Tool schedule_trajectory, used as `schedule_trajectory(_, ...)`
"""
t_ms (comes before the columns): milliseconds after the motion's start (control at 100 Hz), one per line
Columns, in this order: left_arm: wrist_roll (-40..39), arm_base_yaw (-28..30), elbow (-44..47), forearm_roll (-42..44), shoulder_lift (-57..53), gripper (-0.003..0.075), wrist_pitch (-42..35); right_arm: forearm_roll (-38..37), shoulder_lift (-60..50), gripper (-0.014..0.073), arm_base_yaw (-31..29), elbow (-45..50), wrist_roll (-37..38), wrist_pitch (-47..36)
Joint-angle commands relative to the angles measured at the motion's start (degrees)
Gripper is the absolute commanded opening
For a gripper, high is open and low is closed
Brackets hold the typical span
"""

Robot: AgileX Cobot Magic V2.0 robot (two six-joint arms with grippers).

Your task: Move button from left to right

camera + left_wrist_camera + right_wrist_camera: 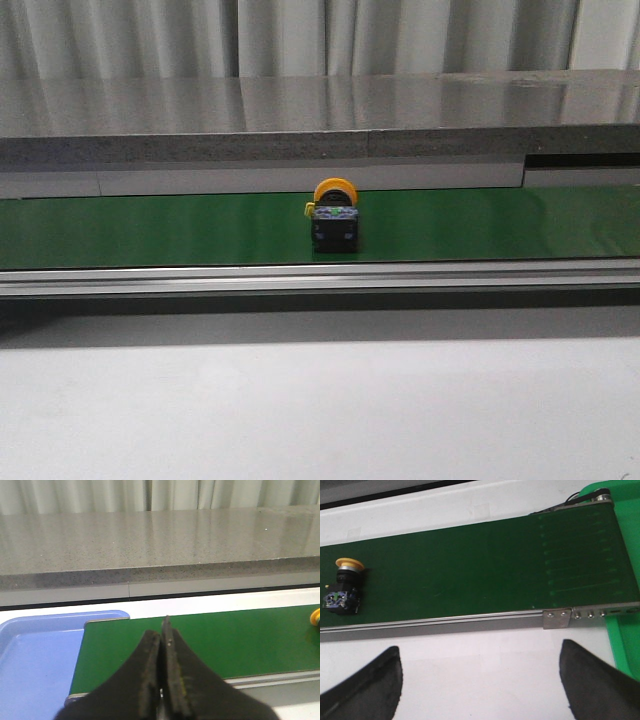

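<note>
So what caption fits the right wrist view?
Open right gripper above the green belt, button lying on it.

Green conveyor belt [150,228] on a white table [320,410], with the button [334,217] mid-belt.

Pale curtains [300,35] hang behind a grey counter [300,110].
</note>
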Motion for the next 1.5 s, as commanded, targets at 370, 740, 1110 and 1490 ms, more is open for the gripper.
schedule_trajectory(370,-0.2,-0.5,-1.7,-0.8,0.4,-0.002,-4.8,5.9,21.2,0.0634,5.3,-12.1,-10.3,-3.5)
schedule_trajectory(740,-0.2,-0.5,-1.7,-0.8,0.4,-0.002,-4.8,3.4,38.1,0.0634,13.2,-21.2,-11.3,-6.1)
schedule_trajectory(1110,-0.2,-0.5,-1.7,-0.8,0.4,-0.002,-4.8,2.6,45.9,0.0634,15.3,-25.3,-11.3,-7.5)
schedule_trajectory(1490,-0.2,-0.5,-1.7,-0.8,0.4,-0.002,-4.8,2.6,47.5,0.0634,15.3,-25.3,-11.3,-7.7)
